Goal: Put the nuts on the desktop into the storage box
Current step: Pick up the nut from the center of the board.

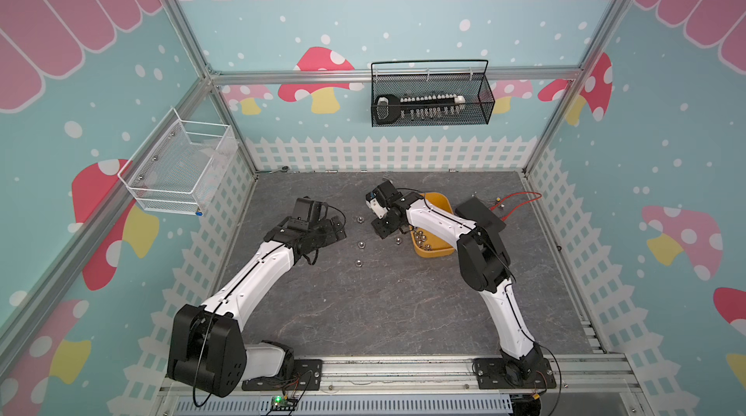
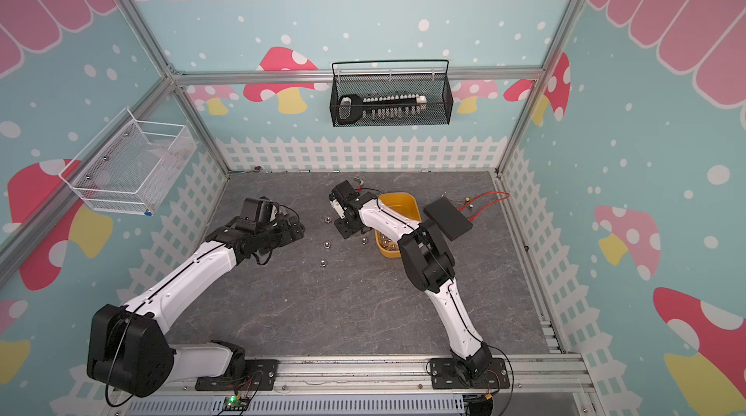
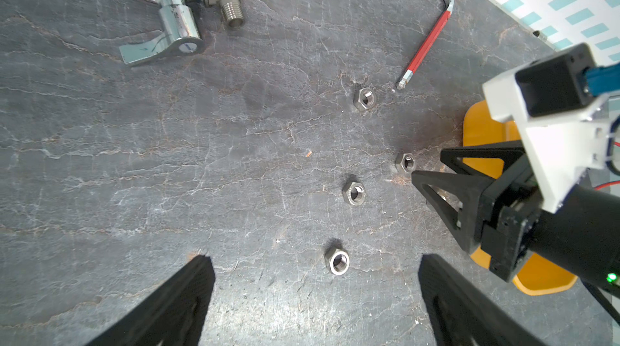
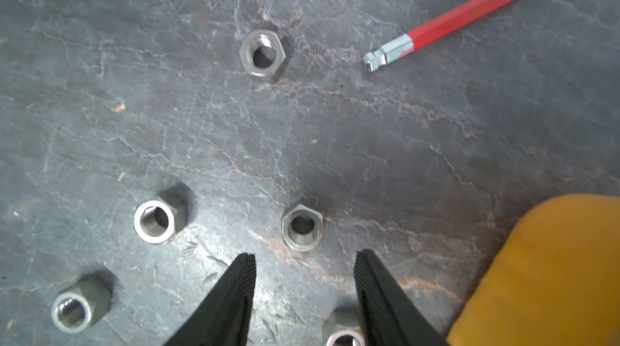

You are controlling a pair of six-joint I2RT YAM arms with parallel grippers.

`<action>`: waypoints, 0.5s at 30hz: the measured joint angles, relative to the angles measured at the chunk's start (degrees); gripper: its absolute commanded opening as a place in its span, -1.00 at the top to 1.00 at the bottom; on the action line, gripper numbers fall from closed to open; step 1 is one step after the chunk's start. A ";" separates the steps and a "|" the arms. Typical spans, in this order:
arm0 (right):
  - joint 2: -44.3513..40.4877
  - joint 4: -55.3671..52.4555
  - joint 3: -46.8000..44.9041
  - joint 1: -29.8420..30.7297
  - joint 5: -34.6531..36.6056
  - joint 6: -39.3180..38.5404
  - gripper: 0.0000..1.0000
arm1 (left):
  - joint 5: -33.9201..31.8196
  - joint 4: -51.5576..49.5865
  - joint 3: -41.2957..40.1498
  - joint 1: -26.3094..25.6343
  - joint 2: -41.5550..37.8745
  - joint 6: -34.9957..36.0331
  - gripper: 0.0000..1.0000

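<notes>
Several silver nuts lie loose on the dark grey desktop; in both top views they show as a column between my two grippers. The yellow storage box sits right of them with more nuts inside. My right gripper hovers low beside the box, open and holding nothing; one nut lies just beyond its tips and another against a finger. My left gripper is wide open and empty, with a nut near its tips.
A red-handled L-shaped wrench and a chrome tap fitting lie on the far part of the desktop. A flat black box with red wires sits right of the storage box. A black mesh basket and a white one hang on the walls.
</notes>
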 measured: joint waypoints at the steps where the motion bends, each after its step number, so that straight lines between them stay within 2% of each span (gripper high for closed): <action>1: 0.70 0.00 0.70 0.00 -0.04 0.00 -0.07 | 0.00 0.00 0.00 0.02 0.00 0.02 -0.98; 9: 4.17 -0.83 1.33 0.00 0.31 0.02 -0.02 | 0.09 0.00 0.00 0.35 0.02 0.44 -0.98; 15: 5.01 -0.72 2.38 0.00 0.48 0.37 0.18 | 0.26 0.00 0.00 0.39 0.02 0.61 -0.98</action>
